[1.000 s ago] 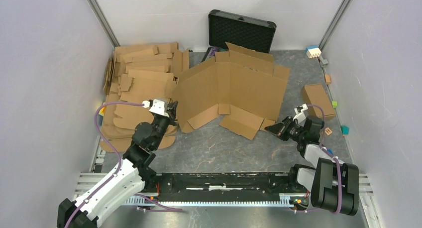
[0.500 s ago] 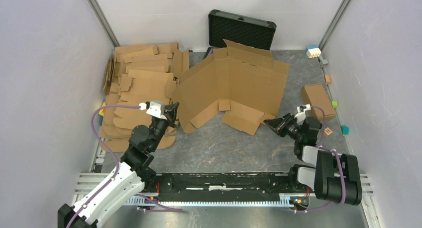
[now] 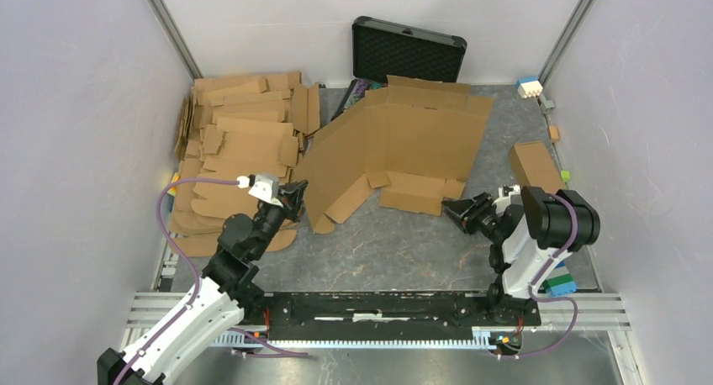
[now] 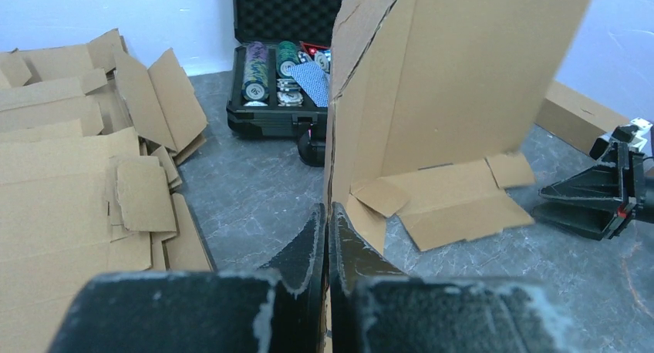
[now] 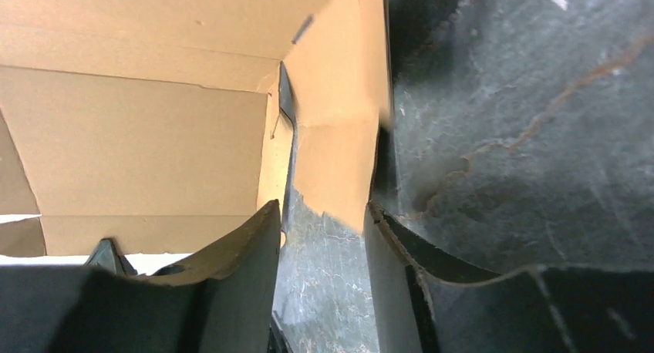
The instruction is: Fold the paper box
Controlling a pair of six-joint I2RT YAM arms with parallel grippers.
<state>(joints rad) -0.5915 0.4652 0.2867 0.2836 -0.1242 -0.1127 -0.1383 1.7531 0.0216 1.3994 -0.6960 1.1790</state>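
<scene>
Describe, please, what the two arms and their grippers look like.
Both arms have white link shells and black joint housings, the left arm and right arm alike. A purple cable loops along each. The left gripper and right gripper are black, with tapered wedge-shaped fingers; scuffed edges show close up.

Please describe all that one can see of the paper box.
The paper box is a plain brown corrugated cardboard sheet, die-cut with flaps, not yet closed. It stands half raised on the table, bent along a crease into two panels, with small flaps lying flat in front. The black case is just behind it. The left gripper is shut on its lower left edge; the open right gripper has a right flap's corner at its fingertips.
</scene>
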